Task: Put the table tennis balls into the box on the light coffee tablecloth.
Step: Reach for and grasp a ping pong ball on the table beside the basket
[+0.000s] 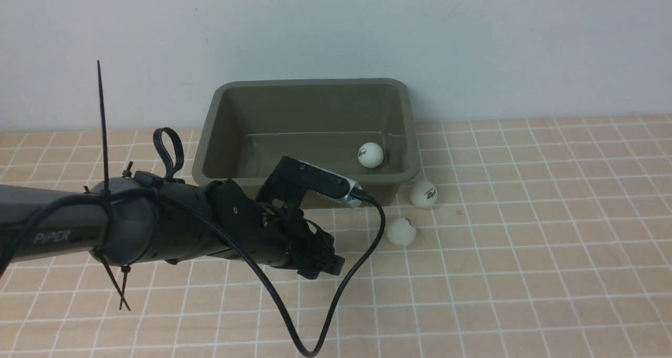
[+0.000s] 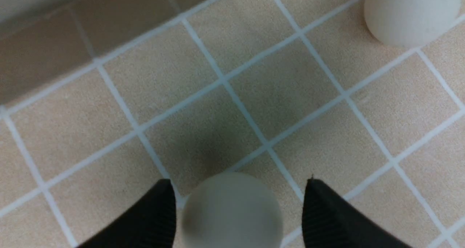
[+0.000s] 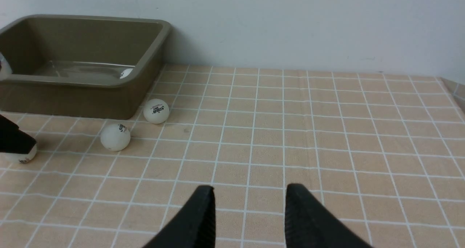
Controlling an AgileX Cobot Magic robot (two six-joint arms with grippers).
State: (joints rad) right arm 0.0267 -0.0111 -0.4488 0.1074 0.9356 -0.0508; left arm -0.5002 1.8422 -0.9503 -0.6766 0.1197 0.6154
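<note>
Tablecloth [image 1: 525, 253] of light tan colour, with a grid of thin white lines, lies under everything. At its far side, close to the pale wall [image 1: 472, 43], stands the olive-green box [image 1: 310, 93], open on top. The first ball [image 1: 370, 155] rests inside it, on the floor near the right wall. Two more white balls lie on the cloth outside, near the front right corner of the box: the second ball [image 1: 423, 194] is just beside that corner, and the third ball [image 1: 401, 230] is a little nearer to the robot.

The left arm [image 1: 79, 227] reaches in from the left, low over the cloth in front of the box. The left gripper [image 1: 321, 263] is open. In the left wrist view its two black fingers [image 2: 152, 219] stand on both sides of the fourth ball [image 2: 232, 211], which sits on the cloth. A thin strip of cloth shows between each finger and this ball, so they do not press it.

The right gripper [image 3: 250, 188] hovers over bare cloth, well apart from the balls. Its fingers stand apart with a moderate gap and hold nothing.
</note>
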